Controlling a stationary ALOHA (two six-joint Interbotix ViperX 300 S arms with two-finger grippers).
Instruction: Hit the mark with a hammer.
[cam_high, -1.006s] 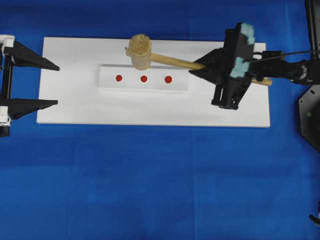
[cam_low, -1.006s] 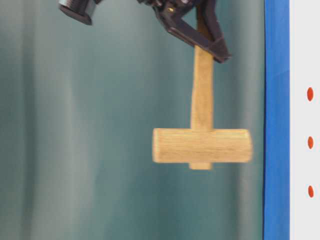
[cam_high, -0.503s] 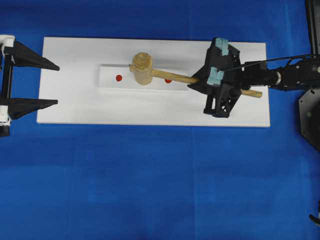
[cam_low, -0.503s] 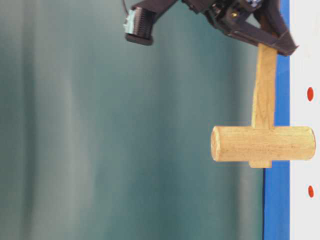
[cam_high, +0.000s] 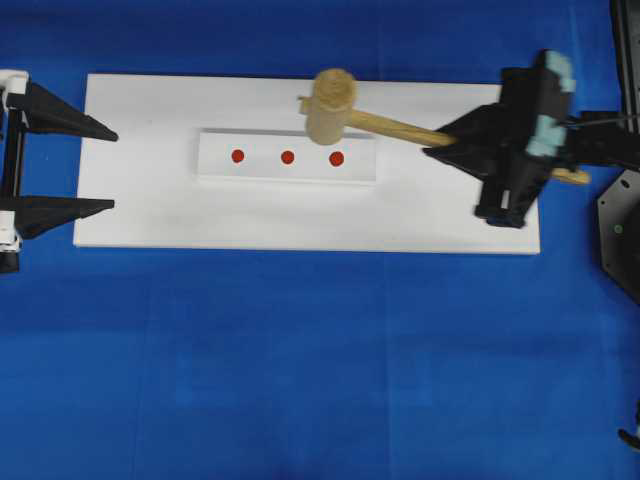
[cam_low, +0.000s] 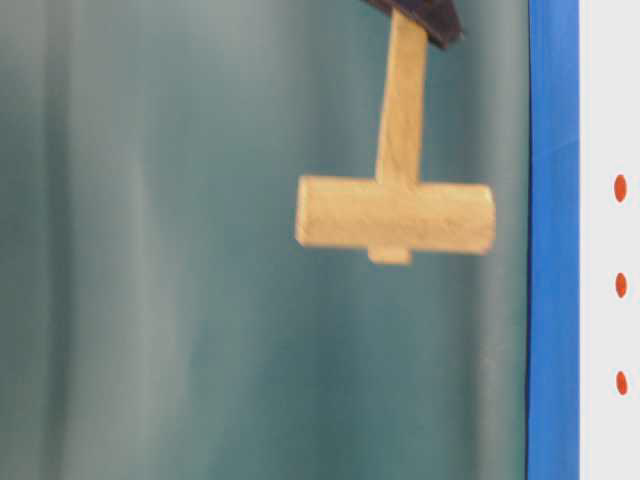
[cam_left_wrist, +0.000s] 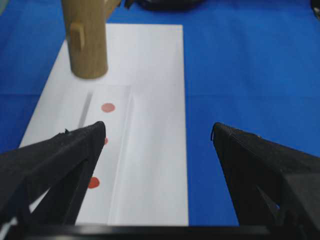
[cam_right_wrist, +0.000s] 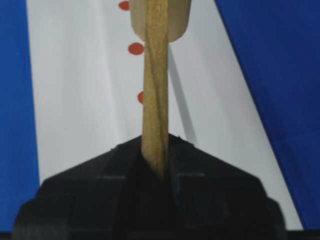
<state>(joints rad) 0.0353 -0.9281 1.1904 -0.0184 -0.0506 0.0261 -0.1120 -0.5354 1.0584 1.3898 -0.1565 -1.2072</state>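
Even bright overhead light, soft shadows, no glare. Hammer (cam_low: 395, 215) motion-blurred at table level; left gripper (cam_left_wrist: 157, 132) fingers soft, out of focus up close.

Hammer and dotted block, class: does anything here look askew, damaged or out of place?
Nothing looks damaged. The hammer is clamped by its handle in the right claw, raised clear of the white block. From overhead its head sits nearest the right-hand dot, not over the mark. The three dots sit evenly in a straight row.
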